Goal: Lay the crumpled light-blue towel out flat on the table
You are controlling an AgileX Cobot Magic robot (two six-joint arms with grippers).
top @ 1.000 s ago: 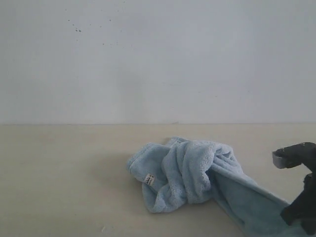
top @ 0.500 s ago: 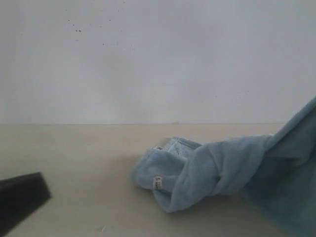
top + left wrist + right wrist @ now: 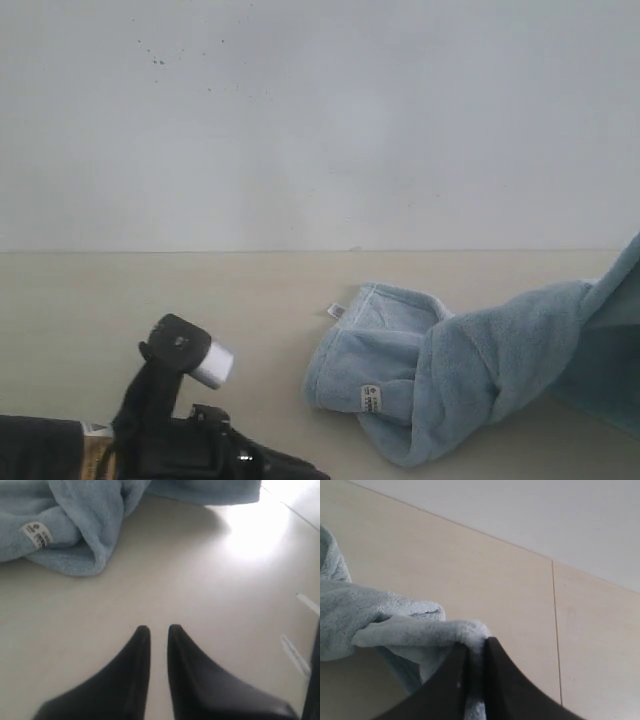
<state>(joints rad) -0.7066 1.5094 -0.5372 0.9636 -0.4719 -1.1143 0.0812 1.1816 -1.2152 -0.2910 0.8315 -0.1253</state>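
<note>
Towel [image 3: 470, 350] on table [image 3: 100, 300], wall [image 3: 300, 120] behind — left tool [image 3: 159, 629] nearby, right tool [image 3: 476, 647] pinching it

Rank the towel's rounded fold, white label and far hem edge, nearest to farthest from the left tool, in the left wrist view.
1. Rounded fold, nearest the left tool.
2. White label, beyond the fold.
3. Hem edge, farthest back.

Lab-like test bench, plain beige table [image 3: 100, 300], bare speckled white wall [image 3: 320, 120]
</note>
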